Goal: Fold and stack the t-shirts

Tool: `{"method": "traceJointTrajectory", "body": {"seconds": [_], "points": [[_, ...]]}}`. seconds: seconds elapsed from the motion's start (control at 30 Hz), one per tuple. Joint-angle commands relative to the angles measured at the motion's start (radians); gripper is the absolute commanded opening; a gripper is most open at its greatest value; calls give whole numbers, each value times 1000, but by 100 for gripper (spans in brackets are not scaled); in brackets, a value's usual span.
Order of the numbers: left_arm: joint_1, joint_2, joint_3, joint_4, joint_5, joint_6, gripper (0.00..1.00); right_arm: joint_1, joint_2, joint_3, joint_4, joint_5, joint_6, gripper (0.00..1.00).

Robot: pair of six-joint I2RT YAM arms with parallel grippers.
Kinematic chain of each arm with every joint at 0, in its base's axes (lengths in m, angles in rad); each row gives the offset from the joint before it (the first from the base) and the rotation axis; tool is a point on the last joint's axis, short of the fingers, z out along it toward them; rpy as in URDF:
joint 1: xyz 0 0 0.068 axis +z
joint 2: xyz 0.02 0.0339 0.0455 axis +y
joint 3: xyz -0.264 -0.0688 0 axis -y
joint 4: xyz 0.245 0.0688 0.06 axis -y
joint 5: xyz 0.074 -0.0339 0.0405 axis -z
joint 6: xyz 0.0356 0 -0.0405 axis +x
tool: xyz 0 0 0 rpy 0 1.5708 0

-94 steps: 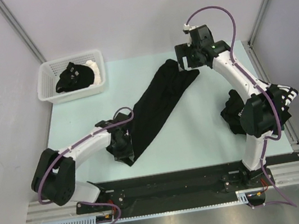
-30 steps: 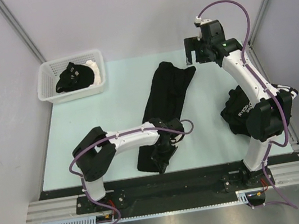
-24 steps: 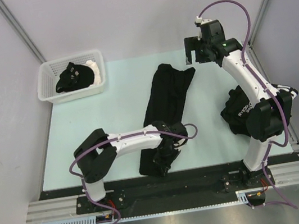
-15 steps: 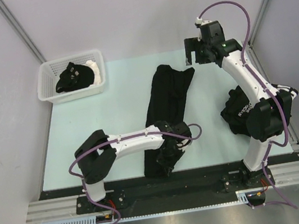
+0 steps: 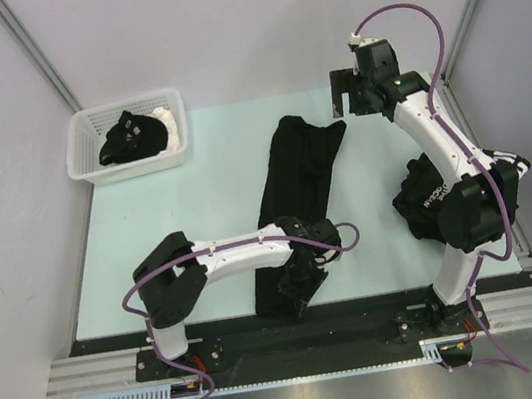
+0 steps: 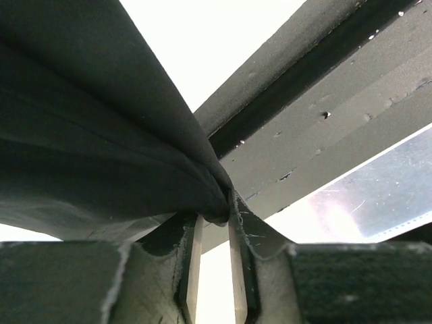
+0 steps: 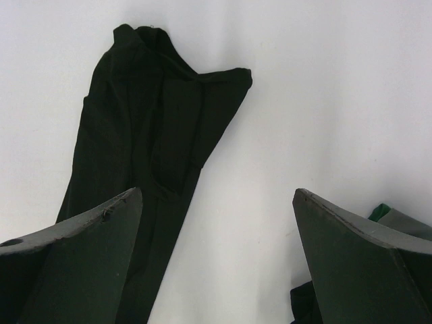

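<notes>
White basket (image 5: 130,169) on a pale green table (image 5: 169,225)
Basket at the table's far left corner; black rail (image 5: 364,307) along the near edge; grey walls around.

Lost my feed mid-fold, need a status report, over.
Left gripper: jaws pinch the long t-shirt by its near end. Right gripper: jaws wide, empty, beside its far end. Nothing lying on it; folded pile off right.

Overhead, we look down on the pale green table (image 5: 151,238); our left wrist view hugs the long black fabric t-shirt (image 6: 101,135), shared with our higher right wrist view.
</notes>
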Motion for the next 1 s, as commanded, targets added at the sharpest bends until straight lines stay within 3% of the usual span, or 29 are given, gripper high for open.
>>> {"method": "traceJointTrajectory", "body": {"seconds": [0.0, 0.37, 0.5, 0.7, 0.97], "points": [[-13, -46, 27, -39, 19, 17, 27, -6, 15, 21, 49, 32, 17, 100], [-13, -63, 161, -104, 5, -2, 34, -9, 99, 53, 52, 95, 37, 100], [-8, -59, 228, -130, -68, -9, 38, -18, 116, 30, 72, 127, 54, 100], [56, -78, 260, -159, -156, -26, 39, -56, 171, 27, 97, -20, 77, 100], [176, -279, 268, -139, -349, -121, 47, -95, 317, 77, 169, -175, 115, 100]]}}
